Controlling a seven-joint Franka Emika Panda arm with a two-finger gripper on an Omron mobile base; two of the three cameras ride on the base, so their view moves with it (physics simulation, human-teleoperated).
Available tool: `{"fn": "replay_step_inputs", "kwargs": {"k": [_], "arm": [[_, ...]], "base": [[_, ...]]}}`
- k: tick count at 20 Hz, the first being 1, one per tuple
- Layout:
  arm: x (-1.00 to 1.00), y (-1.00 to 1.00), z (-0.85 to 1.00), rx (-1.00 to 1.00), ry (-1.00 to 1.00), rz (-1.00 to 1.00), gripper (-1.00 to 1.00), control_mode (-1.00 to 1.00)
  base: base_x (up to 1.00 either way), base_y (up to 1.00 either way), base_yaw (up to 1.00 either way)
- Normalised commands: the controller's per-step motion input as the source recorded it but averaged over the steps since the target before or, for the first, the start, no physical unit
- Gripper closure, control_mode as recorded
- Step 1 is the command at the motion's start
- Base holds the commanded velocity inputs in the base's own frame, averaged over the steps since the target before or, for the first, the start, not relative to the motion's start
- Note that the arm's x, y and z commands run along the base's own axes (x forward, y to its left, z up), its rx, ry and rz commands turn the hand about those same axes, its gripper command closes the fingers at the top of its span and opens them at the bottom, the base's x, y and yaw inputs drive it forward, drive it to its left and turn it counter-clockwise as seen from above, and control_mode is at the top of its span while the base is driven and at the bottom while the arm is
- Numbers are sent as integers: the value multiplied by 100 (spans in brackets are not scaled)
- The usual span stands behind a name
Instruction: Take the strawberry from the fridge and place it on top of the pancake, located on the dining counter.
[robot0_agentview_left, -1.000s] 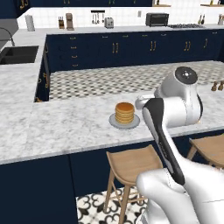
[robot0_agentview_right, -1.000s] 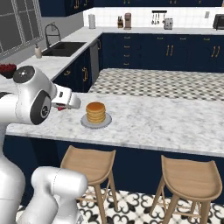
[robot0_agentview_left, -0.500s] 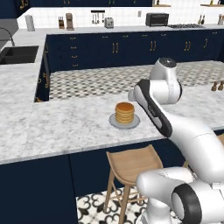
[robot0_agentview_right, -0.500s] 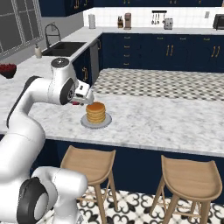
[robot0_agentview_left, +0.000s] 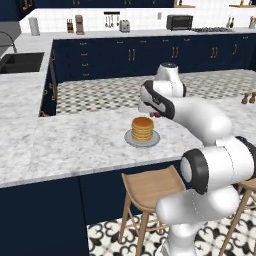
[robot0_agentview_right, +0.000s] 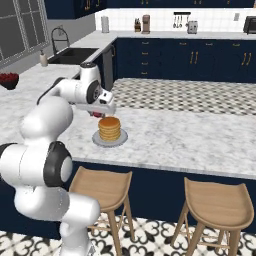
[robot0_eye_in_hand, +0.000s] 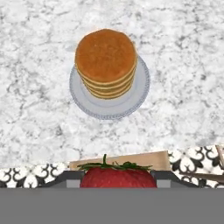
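Navy cabinets with gold handles line the far wall in the left base view, behind the dining counter (robot0_agentview_left: 70, 145), a long slab of veined white-grey marble on a navy base. On it sits the pancake (robot0_agentview_left: 142, 128), a short golden-brown stack on a round grey plate (robot0_agentview_left: 131, 140), with the gripper (robot0_agentview_left: 156, 114) just beyond the plate's far right edge; a speck of red there is probably the strawberry (robot0_agentview_left: 158, 114), though it is too small to be sure. A wooden stool (robot0_agentview_left: 150, 186) stands below the counter edge. From the right base view the gripper hangs just behind the pancake on its left, a red spot beneath it, and two stools appear. Looking down, the hand view shows the stack's smooth flat top and layered edges, and the strawberry, glossy red with a green leafy cap, clamped between the two dark fingertips (robot0_eye_in_hand: 68, 178), off the near side of the plate.
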Motion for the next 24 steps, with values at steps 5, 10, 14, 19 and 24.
{"fn": "replay_step_inputs", "kwargs": {"k": [5,10,14,19,24], "arm": [[100,1,-30,0,1,-7,100,-100],[100,0,-46,0,-1,-3,100,-100],[100,0,-60,0,7,-4,100,-100],[57,7,-45,0,11,-2,100,-100],[-27,0,-9,0,8,0,100,-100]], "base": [[0,0,0],[0,0,0],[0,0,0],[0,0,0],[0,0,0]]}}
